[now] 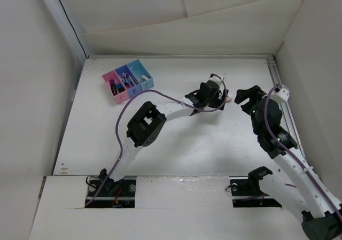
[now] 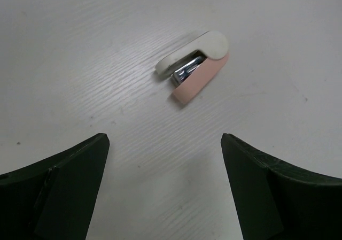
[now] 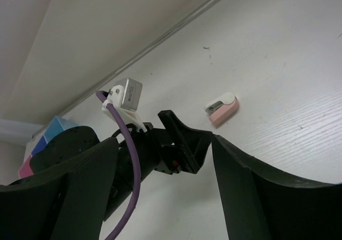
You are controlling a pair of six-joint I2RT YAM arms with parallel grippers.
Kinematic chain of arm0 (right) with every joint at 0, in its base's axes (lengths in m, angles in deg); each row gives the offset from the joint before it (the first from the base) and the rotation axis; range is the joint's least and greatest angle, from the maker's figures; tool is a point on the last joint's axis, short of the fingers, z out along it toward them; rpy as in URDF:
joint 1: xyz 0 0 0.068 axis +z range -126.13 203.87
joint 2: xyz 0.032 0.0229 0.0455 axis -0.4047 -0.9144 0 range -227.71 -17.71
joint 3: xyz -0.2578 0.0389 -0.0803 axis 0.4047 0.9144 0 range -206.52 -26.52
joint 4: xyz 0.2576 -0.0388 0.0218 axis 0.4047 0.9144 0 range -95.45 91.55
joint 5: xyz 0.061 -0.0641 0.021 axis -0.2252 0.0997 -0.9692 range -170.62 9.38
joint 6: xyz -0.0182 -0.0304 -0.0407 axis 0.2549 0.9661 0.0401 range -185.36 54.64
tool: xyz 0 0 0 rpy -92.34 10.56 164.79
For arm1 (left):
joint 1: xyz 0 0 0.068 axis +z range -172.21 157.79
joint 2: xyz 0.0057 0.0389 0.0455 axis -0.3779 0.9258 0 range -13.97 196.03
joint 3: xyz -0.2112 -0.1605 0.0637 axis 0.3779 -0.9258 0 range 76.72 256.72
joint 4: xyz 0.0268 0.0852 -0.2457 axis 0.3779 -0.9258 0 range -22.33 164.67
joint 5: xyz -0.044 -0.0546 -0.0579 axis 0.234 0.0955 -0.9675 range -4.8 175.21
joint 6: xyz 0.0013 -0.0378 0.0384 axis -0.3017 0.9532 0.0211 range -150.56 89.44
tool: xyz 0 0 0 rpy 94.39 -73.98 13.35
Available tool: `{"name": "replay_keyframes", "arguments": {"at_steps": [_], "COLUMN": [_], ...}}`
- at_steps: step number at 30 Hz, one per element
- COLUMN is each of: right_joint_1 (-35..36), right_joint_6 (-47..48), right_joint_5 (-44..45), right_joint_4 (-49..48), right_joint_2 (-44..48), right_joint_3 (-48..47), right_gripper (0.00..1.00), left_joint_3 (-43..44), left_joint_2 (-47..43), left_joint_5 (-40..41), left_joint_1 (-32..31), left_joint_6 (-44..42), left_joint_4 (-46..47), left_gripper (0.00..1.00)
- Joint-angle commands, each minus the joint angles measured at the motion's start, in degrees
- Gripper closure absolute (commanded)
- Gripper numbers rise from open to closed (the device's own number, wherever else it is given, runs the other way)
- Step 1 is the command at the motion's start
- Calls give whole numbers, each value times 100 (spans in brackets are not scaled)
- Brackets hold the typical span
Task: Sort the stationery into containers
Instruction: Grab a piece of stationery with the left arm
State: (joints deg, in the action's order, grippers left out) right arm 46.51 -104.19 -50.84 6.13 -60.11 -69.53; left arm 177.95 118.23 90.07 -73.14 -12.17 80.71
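A small pink and white stapler (image 2: 195,69) lies on the white table, alone; it also shows in the right wrist view (image 3: 223,107) and, tiny, in the top view (image 1: 227,98). My left gripper (image 2: 164,139) is open and empty, jaws wide, just short of the stapler; in the top view it (image 1: 216,93) sits at the table's middle back. My right gripper (image 1: 248,95) is open and empty, to the right of the stapler, and its view (image 3: 164,141) looks onto the left gripper. The joined pink, purple and light blue containers (image 1: 128,79) stand far back left and hold several dark markers and pens.
White walls close the table on the left, back and right. A metal rail (image 1: 278,85) runs along the right edge. The left arm's purple cable (image 1: 128,111) loops over the table. The containers' corner shows at the left of the right wrist view (image 3: 56,126).
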Motion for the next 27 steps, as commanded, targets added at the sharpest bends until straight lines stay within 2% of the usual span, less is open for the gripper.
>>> {"name": "replay_keyframes", "arguments": {"at_steps": [1,9,15,18,27], "right_joint_1": [57,57,57,57,57], "right_joint_6": [16,16,16,16,16], "right_joint_5": [89,-16,-69,-69,-69], "right_joint_4": [-208,-208,-208,-208,-208], "right_joint_2": [64,64,64,64,64], "right_joint_3": [-15,-15,-15,-15,-15], "right_gripper": [23,17,17,17,11], "left_joint_3": [581,1590,2251,2410,3034], "left_joint_2": [165,859,1352,1483,1923], "left_joint_5": [-64,-64,409,585,446], "left_joint_1": [-214,-215,-215,-215,-215], "left_joint_6": [-257,-573,-592,-530,-582], "left_joint_4": [-32,-480,-823,-824,-719], "left_gripper": [16,11,8,7,4]}}
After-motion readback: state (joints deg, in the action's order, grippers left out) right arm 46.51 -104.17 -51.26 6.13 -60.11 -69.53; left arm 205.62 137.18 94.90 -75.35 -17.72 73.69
